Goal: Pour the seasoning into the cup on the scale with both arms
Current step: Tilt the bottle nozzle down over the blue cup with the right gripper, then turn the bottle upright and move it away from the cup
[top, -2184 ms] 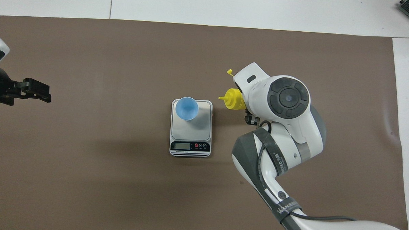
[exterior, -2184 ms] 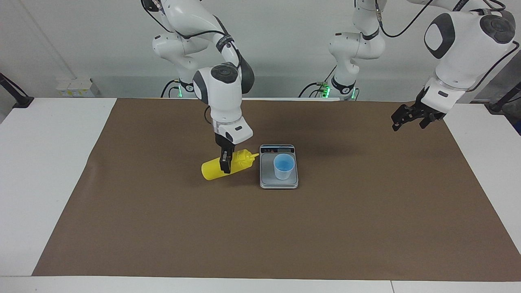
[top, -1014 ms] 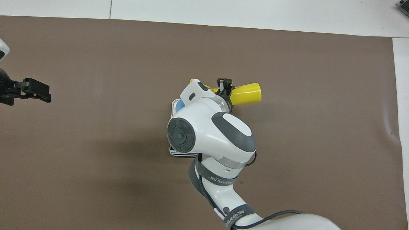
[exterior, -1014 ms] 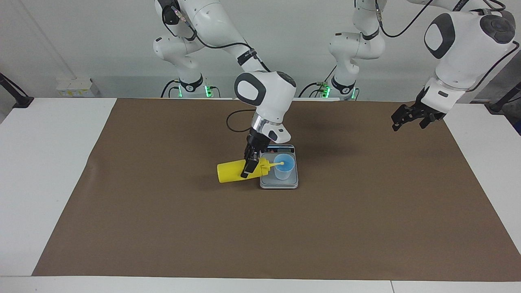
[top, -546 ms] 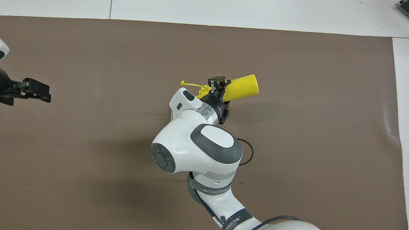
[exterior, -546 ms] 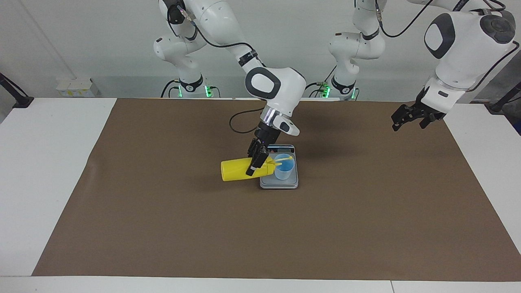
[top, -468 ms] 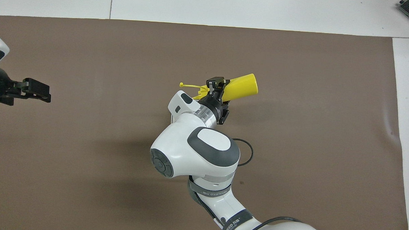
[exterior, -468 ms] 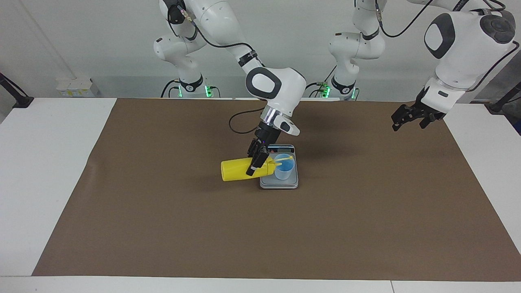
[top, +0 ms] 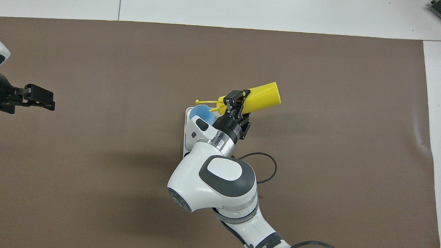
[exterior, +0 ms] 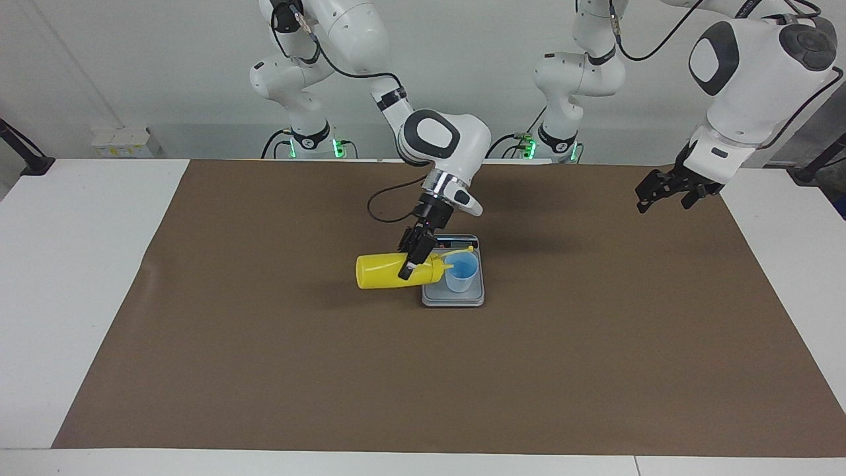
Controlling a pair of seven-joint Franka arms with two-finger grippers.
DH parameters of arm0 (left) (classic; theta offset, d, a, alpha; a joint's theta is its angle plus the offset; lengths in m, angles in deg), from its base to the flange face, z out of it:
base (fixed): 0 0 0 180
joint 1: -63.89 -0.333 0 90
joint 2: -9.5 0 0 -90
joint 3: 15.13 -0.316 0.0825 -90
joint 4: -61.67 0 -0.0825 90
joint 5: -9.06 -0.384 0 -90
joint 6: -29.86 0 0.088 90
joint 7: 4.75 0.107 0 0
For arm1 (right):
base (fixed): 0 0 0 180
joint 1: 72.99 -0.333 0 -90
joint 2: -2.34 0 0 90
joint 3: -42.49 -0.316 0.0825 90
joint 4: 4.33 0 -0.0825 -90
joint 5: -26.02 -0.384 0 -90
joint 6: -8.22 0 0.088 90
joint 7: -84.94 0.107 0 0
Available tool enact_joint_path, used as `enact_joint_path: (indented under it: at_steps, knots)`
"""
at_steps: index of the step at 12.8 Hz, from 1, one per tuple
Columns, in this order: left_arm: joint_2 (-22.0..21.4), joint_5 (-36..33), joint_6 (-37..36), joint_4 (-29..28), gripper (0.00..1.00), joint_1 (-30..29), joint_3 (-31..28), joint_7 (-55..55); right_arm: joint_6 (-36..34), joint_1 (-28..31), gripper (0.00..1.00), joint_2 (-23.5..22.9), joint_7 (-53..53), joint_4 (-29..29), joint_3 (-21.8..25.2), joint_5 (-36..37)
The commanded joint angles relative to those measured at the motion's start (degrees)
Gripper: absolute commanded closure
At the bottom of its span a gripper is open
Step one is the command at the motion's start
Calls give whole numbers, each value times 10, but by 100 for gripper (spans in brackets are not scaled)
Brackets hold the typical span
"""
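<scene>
- Right gripper [exterior: 411, 259] has its fingers clamped on the seasoning bottle [exterior: 382, 271], gripping near the shoulder. Bottle lies roughly level in the air, base pointing toward the right arm's end of the desk.
- In the overhead view the nozzle tip sits at the cup's 3 o'clock rim; the cap strap [top: 206, 101] sticks out over the cup's 12 o'clock edge.
- Cup [exterior: 461, 272] stands upright on the scale [exterior: 453, 297], mid-desk, toward the plate's 12 o'clock end as seen from overhead; display strip at 6 o'clock.
- Left gripper [exterior: 663, 188] waits in the air, fingers spread wide, holding nothing, over the brown mat [exterior: 595, 344] at its edge on the left arm's end.
- Progress, my read: pickup and carry done, bottle tipped into pour position. Can't tell whether anything has landed in the cup.
- Left: finish the pour, right the bottle, set it down. Left arm shows no part in it so far.
</scene>
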Motion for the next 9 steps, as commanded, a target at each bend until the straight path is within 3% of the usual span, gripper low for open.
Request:
enact_joint_path:
  at_steps: [1,9]
  knots:
    - [-15,-9,10,-17,0,-2,2,-7,-8,-13,45,24,21,29,-2,36]
    - [-15,-9,10,-17,0,-2,2,-7,-10,-16,44,18,23,17,-2,45]
